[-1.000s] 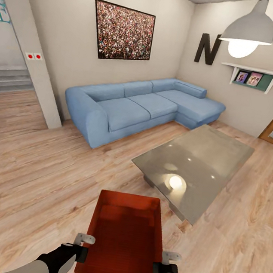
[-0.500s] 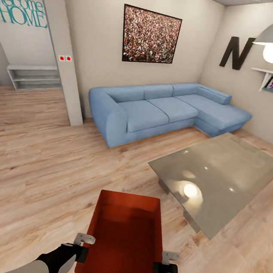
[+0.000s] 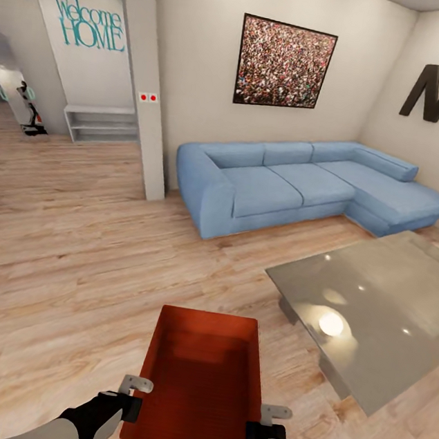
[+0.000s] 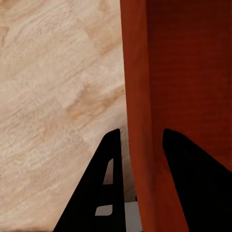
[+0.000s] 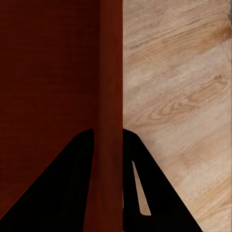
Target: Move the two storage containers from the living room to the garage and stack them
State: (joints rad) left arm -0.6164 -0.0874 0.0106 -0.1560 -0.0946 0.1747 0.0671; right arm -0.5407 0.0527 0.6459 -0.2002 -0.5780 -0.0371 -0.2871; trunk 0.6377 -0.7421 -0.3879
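View swung left — container (image 3: 200, 384) gripped

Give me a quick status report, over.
Left gripper and right gripper each shut on a side wall of the storage container, held above the wood floor. Coffee table ahead right; blue sofa beyond.

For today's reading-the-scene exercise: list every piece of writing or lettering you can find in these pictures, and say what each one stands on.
"Welcome HOME": teal lettering on the pale wall at the far left, above a low shelf.
"N": one large dark letter mounted on the right-hand wall, above the blue sofa.
The orange-red container bears no writing.
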